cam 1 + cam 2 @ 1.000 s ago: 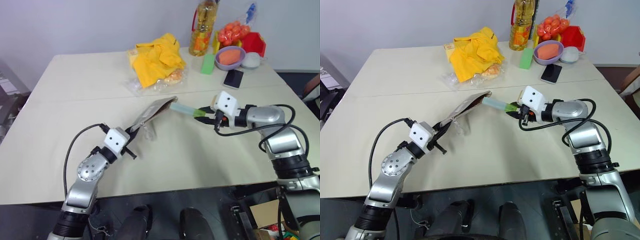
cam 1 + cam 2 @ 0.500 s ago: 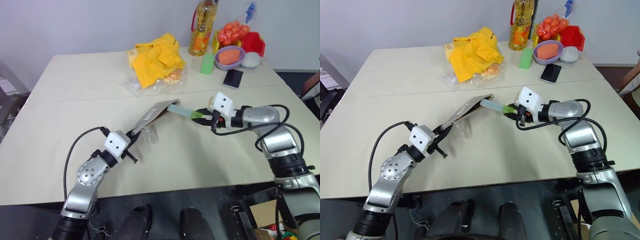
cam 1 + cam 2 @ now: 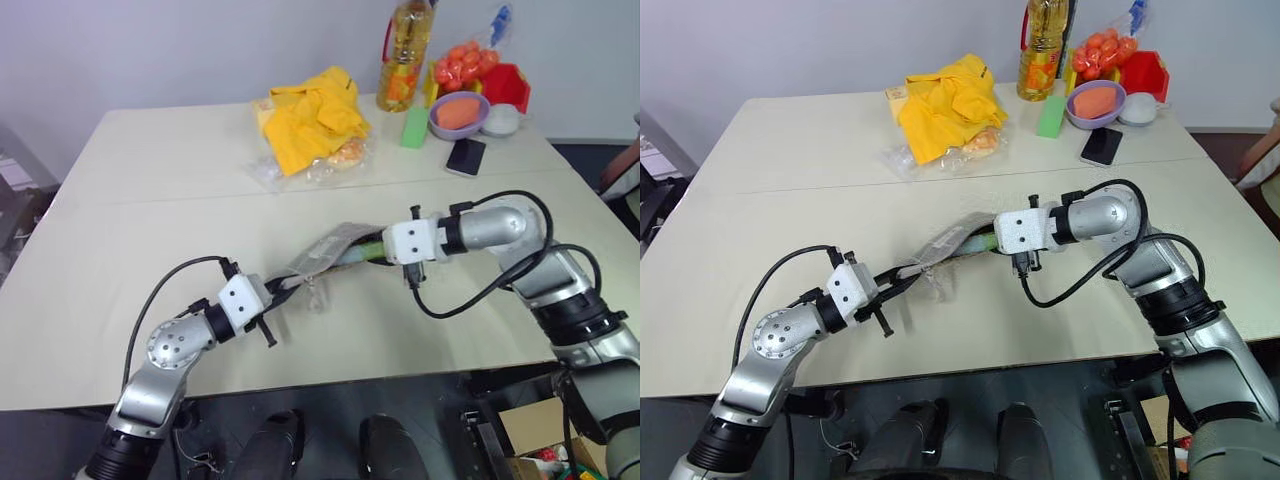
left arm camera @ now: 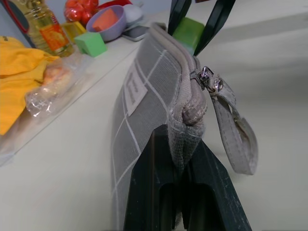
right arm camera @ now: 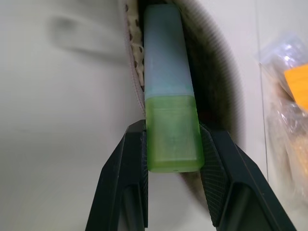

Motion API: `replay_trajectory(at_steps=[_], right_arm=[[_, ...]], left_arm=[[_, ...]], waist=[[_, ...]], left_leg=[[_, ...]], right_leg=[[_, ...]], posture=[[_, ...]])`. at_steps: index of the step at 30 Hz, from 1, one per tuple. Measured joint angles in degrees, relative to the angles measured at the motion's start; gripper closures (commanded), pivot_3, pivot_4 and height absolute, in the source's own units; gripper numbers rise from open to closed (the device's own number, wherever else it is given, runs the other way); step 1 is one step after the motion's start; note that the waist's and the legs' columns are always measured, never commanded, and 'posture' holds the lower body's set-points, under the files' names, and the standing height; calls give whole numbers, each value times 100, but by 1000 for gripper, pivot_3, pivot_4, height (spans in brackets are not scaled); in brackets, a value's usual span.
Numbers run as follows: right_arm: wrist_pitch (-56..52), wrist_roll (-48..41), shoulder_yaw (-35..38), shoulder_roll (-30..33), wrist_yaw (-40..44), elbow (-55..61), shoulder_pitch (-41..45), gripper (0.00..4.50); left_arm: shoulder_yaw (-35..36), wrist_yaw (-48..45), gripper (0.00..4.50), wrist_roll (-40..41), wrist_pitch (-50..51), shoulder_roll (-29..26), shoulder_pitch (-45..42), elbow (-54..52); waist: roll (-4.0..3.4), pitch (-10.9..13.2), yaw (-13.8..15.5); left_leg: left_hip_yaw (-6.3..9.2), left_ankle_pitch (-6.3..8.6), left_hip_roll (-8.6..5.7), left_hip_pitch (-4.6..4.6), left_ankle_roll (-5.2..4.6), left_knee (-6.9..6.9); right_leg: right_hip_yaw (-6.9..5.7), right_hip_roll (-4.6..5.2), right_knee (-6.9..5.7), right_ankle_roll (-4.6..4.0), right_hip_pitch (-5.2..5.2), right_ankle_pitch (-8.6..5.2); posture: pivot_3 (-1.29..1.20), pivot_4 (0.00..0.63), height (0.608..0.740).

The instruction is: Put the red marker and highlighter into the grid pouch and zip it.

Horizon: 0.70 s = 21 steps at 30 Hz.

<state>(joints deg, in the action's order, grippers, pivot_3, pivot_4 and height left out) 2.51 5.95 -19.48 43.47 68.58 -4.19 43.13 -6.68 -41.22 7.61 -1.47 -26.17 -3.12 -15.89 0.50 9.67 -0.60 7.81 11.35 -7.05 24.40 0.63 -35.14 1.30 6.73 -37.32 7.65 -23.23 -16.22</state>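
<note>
Two grippers work opposite ends: right gripper (image 5: 172, 144) clamps the highlighter (image 5: 168, 86) by its cap, long axis running into the pouch (image 4: 154, 91) mouth; left gripper (image 4: 180, 168), clamped shut, pinches the zip end.

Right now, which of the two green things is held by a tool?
The highlighter, its bright green cap clamped in the right tool at the grid pouch mouth. The green block stands untouched beside the purple bowl.

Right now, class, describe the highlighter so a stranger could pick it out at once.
Start at the pale table, then find the grid pouch near its middle, held up between two tools. The highlighter pokes into its open mouth: short, chunky, pale teal with a green cap, unlike the green block standing by the bowl.
</note>
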Motion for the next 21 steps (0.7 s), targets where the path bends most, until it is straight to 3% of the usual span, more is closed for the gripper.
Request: replay_trajectory(at_steps=[5,10,16,21], right_arm=[[-11,1,12,-60,-60,-107,104,493],[-651,-481,561,-59,-163,82,-41,493],[-2890,-2448,1952,-83,-238,1040,-559,493],[-4208,-3458,2169,-630,-745,1716,-1378,493]], left_arm=[[14,-20,4500,34,-6,-3,-55,22],[82,215,4500,86,107,232,-88,41],[86,754,4500,179,460,836,-642,336],[43,1010,4500,109,467,1126,-952,663]], waist=[[0,0,-3],[0,0,20],[2,-1,122],[2,-1,113]], left_leg=[[1,0,0,0,0,1],[3,0,0,0,0,0],[5,1,0,0,-1,-4],[1,1,1,0,-2,-3]], right_leg=[[0,0,0,0,-1,0],[0,1,1,0,1,0],[-1,1,1,0,5,0],[2,2,0,0,2,0]], posture=[[0,150,740],[0,150,740],[0,150,740],[0,150,740]])
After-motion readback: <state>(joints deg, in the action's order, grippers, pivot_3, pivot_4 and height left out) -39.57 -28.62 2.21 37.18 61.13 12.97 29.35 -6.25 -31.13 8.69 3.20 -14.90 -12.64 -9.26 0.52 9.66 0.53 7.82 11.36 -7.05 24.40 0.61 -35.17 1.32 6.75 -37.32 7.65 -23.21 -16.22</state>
